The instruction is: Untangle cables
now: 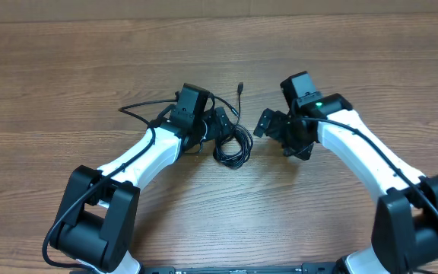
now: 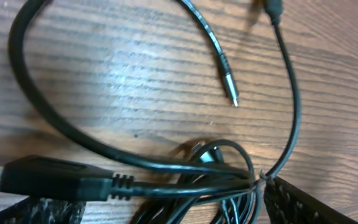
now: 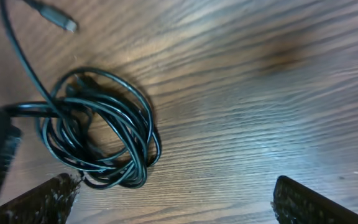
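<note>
Wooden table (image 1: 67, 61), seen from overhead, with both arms reaching in from the 6 o'clock edge. The left arm (image 1: 139, 156) and right arm (image 1: 363, 148) converge on the middle of the table. The cables (image 1: 233, 144) lie there, mostly as a tight coil (image 3: 98, 130) of thin black cord. It sits at about 4 o'clock from the left gripper (image 1: 217, 128) and at about 8 o'clock from the right gripper (image 3: 173, 202). Left wrist view: the fingers (image 2: 303, 202) stand wide apart at the lower corners. Several cords pass between them, and one touches the pad at 4 o'clock. Nothing is visibly pinched. A flat black plug (image 2: 48, 180) lies just above the pad at 8 o'clock. Right wrist view: the right fingers (image 3: 42, 199) are spread wide and hold nothing. The coil lies just beyond the pad at 8 o'clock and does not clearly touch it. One loose loop (image 1: 131, 109) trails toward 9 o'clock from the left gripper. One cord runs toward 12 o'clock from the coil and ends in a small plug (image 1: 240, 87). A silver-tipped plug (image 2: 229, 84) rests free on the wood.
</note>
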Robot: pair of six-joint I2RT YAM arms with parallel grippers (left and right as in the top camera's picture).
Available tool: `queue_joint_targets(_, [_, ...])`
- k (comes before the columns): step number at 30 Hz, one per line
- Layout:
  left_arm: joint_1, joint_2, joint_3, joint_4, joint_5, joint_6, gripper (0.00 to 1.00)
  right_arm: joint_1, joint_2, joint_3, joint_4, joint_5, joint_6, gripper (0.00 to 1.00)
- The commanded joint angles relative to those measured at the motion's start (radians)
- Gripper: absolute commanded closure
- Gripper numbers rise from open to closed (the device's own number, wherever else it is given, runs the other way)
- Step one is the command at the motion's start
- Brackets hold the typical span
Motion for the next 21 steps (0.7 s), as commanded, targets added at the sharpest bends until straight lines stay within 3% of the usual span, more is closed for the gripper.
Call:
queue_joint_targets(1, [0.0, -0.022, -0.001, 0.01, -0.028, 0.058, 0.1, 0.035, 0.043, 0.016, 0.026, -0.023, 0.002, 0.0])
queue_joint_targets(13, [0.0, -0.021, -0.001, 0.097, -0.077, 0.057, 0.11, 0.085, 0.088, -0.04, 0.15, -0.035, 0.109, 0.11])
queue_joint_targets(18, [0.0, 0.0, -0.001, 0.095, -0.059, 0.057, 0.17, 0.085, 0.088, -0.053, 0.183, -0.039, 0.109, 0.41])
queue_joint_targets(21, [0.0, 0.04, -0.001, 0.105, -0.038, 0.056, 0.18, 0.085, 0.088, -0.064, 0.2, -0.038, 0.109, 0.51])
